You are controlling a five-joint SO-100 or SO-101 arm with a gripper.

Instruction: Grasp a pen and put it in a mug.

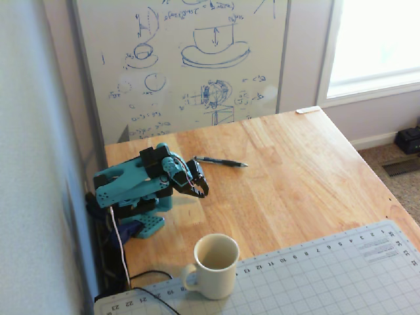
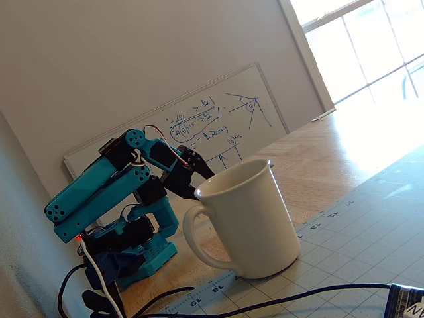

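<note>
On the wooden table (image 1: pixel 295 170) in a fixed view from above, the pen (image 1: pixel 220 161) is seen lying flat on the bare wood, past the mug (image 1: pixel 214 265) toward the whiteboard (image 1: pixel 184 59). It's a thin dark stick with a pointed tip aimed right. The gripper (image 1: pixel 199 188) is found between pen and mug, a bit left of the mug's line, with the pen just beyond its black fingertips and not touched. The jaws look pretty much closed with nothing in them, though the tips are small and dark so it can't be called for sure. The arm (image 1: pixel 131 184) is made of teal plastic with black joints, folded low over its base. The mug is plain, cream-white, glossy ceramic, round, with a beige inside and a loop handle pointing left. It's parked on the edge of a grey gridded cutting mat (image 1: pixel 315 282), which has ruler numbers along its border.

In a fixed view from down low, the mug (image 2: pixel 248 225) fills the foreground, handle to the left, standing on the mat (image 2: pixel 351 245). The gripper (image 2: pixel 201 177) is seen just behind the mug's rim, partly hidden by it, so how far apart the fingers are can't be told. The pen isn't made out here. A black cable (image 2: pixel 265 301) is draped in front of the mug.
</note>
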